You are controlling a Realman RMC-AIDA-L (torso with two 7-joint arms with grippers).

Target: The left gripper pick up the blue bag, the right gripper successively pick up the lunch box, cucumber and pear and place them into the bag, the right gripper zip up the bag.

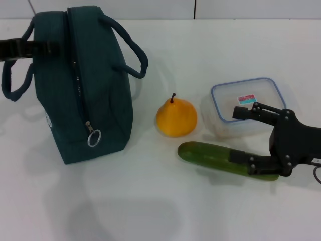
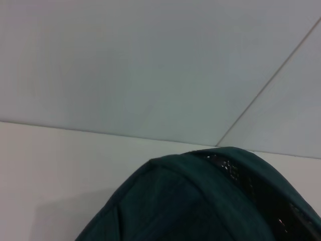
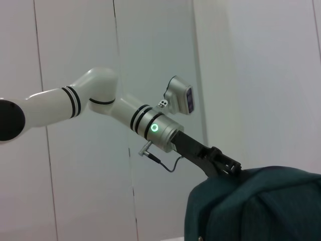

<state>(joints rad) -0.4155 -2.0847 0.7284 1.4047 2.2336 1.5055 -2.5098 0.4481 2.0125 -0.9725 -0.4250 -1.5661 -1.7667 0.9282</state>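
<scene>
Right pincer (image 1: 241, 138) sits lower right in the head view with fingers spread, one over the clear blue-rimmed plastic lunch box (image 1: 246, 105) and one along the long dark green cucumber (image 1: 220, 159), gripping nothing; left pincer (image 1: 47, 47) is at upper left against the top of the dark teal-blue fabric bag (image 1: 90, 90), grip state can't tell. Bag stands upright on the white desk (image 1: 150, 201), zipper looks open with its ring pull (image 1: 94, 137) hanging at the front, contents not visible; lunch box looks empty. Looks like the lunch-box pick step: next move needs the fingers squared on the box only, clear of the cucumber and the yellow-orange pear (image 1: 176, 118) at frame centre, and the bag is already unzipped for the drop.
</scene>
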